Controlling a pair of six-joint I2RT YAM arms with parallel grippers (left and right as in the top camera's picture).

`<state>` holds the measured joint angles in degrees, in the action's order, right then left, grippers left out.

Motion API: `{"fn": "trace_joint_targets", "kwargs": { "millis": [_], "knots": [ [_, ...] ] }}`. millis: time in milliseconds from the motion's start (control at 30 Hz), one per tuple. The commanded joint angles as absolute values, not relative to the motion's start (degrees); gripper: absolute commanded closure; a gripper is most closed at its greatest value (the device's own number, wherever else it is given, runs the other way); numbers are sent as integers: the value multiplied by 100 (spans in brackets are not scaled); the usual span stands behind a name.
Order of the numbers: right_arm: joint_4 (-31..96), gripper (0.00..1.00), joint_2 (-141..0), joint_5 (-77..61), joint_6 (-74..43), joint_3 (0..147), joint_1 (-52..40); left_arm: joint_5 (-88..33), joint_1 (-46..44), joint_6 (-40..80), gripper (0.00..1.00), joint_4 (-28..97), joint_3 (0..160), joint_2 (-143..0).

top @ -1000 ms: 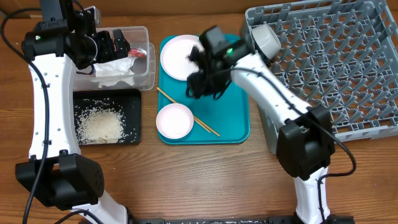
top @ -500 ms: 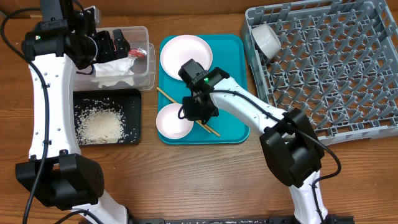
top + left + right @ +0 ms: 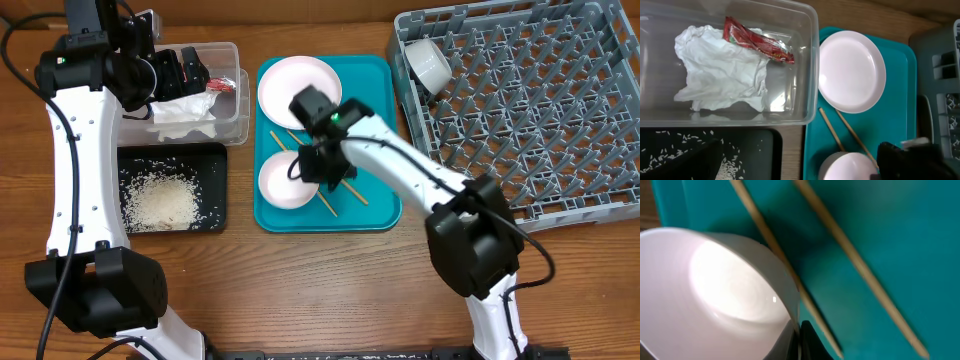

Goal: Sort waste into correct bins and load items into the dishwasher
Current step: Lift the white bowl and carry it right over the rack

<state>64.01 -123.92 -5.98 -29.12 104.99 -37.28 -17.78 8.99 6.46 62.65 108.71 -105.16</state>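
Over the teal tray (image 3: 380,130), the right gripper (image 3: 316,170) is closed on the white bowl (image 3: 280,185) at its rim, beside the chopsticks (image 3: 855,262). The left gripper is wide open.

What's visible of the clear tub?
The clear tub is a rectangular see-through plastic box with rounded corners and a raised rim, no lid, upright on the wooden table. Inside lie a crumpled white napkin and a red wrapper resting on it. The teal tray sits close on one side, the black tray of rice on another.
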Motion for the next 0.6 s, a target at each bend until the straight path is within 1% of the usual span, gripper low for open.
{"fn": "trace_joint_targets", "kwargs": {
  "millis": [0,100,200,233,300,400,467,567],
  "knots": [
    [6748,96,-11493,169,-2808,11336,-3378,-1752,897,578,0,6276,10954,-10348],
    [7212,96,-10993,1350,-2805,11832,-3153,-1752,897,580,0,6276,10954,-10348],
    [7516,96,-10466,2967,-2810,12003,-2969,-1750,897,580,0,6276,10954,-10348],
    [7649,96,-10265,3763,-2810,12003,-2904,-1750,897,580,0,6276,10954,-10348],
    [7909,96,-10121,4766,-2810,12003,-2853,-1750,897,578,0,6276,10954,-10348],
    [8208,96,-10127,5789,-2810,11968,-2853,-1750,897,580,0,6276,10954,-10348],
    [8193,96,-10138,6276,-2816,11815,-2867,-1752,897,580,0,6276,10954,-10348],
    [8108,96,-10154,7214,-3284,11362,-2862,-1752,897,580,0,6276,10954,-10348]
  ]
}}
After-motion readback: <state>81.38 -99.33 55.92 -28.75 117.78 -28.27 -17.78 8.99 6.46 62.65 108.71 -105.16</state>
